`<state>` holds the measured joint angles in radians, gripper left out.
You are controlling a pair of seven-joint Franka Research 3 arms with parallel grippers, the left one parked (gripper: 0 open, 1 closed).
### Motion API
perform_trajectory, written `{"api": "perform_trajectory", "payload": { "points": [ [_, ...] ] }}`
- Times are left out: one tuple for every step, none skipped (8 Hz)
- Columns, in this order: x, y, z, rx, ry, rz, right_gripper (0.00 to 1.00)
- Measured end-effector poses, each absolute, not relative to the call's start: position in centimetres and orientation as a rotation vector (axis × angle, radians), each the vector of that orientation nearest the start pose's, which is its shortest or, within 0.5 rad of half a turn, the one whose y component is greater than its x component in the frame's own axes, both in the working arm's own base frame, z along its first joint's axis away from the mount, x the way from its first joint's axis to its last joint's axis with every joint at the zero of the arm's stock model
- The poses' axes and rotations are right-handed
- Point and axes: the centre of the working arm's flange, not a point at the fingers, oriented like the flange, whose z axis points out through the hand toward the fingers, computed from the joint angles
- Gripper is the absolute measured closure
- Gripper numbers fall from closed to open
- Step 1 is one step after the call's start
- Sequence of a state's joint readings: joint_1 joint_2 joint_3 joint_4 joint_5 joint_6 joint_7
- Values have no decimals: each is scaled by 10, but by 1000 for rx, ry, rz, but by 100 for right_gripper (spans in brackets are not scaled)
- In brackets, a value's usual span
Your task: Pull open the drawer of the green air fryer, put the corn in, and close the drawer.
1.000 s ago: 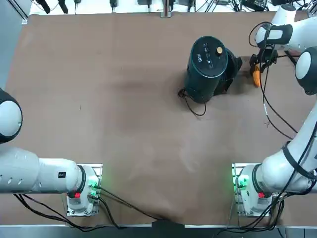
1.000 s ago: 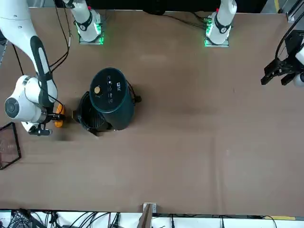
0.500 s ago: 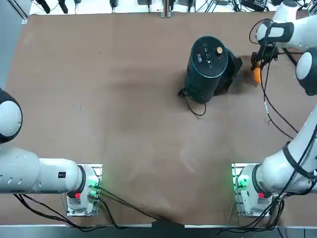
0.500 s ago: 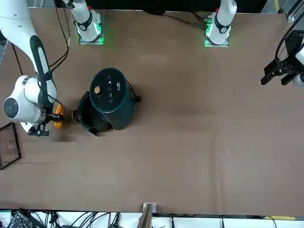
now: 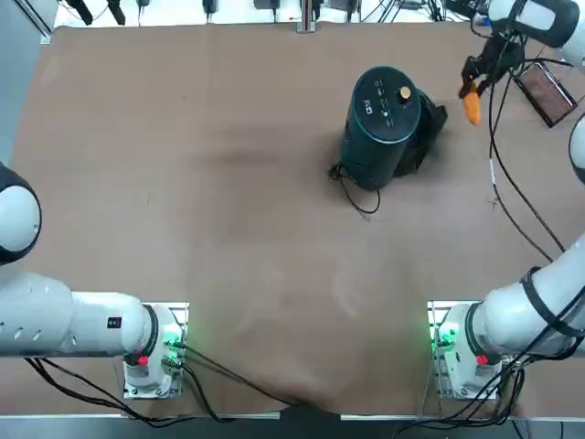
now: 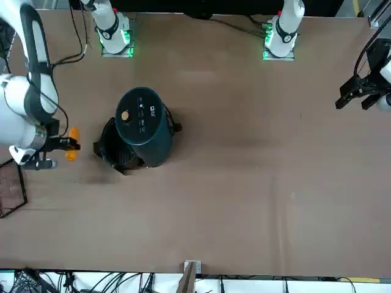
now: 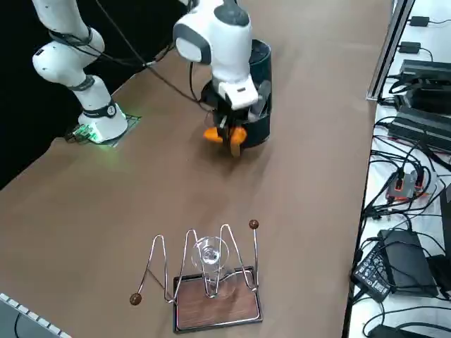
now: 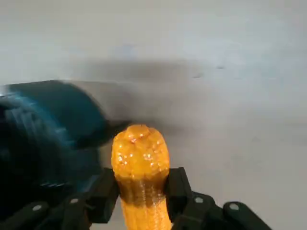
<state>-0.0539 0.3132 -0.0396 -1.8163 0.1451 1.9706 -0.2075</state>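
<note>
The corn (image 8: 140,160), an orange-yellow cob, hangs above the table with my right gripper (image 8: 140,188) shut on its lower half. In the top view the corn (image 5: 472,108) and gripper (image 5: 470,90) are just right of the green air fryer (image 5: 382,121), a little apart from it. The drawer (image 5: 428,128) is the dark section sticking out of the fryer's side that faces the gripper. In the front view the corn (image 6: 72,151) is left of the pulled-out drawer (image 6: 116,149), whose basket shows from above. In the right side view the gripper (image 7: 230,135) hangs in front of the fryer (image 7: 261,62).
A wire rack on a wooden base holding a glass (image 7: 211,280) stands near the table's right edge, beyond the gripper (image 5: 543,91). The fryer's black cord (image 5: 355,190) loops on the table at its base.
My right gripper closed on the corn and lifted it off the table, rising and shifting toward the table's far side. The fryer and drawer have not moved.
</note>
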Motion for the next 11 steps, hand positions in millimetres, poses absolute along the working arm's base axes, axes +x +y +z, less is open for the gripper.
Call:
{"api": "perform_trajectory", "payload": {
  "points": [
    [612, -31, 356, -2962, -84, 225, 45],
    [612, -20, 352, -2943, -66, 241, 45],
    [612, -3, 349, -2937, -16, 260, 45],
    [611, 23, 347, -2941, 31, 281, 45],
    [610, 49, 346, -2947, 54, 299, 45],
    [608, 68, 342, -2951, 56, 317, 45],
    [607, 76, 337, -2953, 49, 332, 45],
    [606, 78, 332, -2945, 54, 345, 45],
    [607, 79, 328, -2937, 63, 355, 44],
    [607, 78, 324, -2934, 67, 363, 28],
    [607, 76, 323, -2934, 71, 364, 11]
  ]
}}
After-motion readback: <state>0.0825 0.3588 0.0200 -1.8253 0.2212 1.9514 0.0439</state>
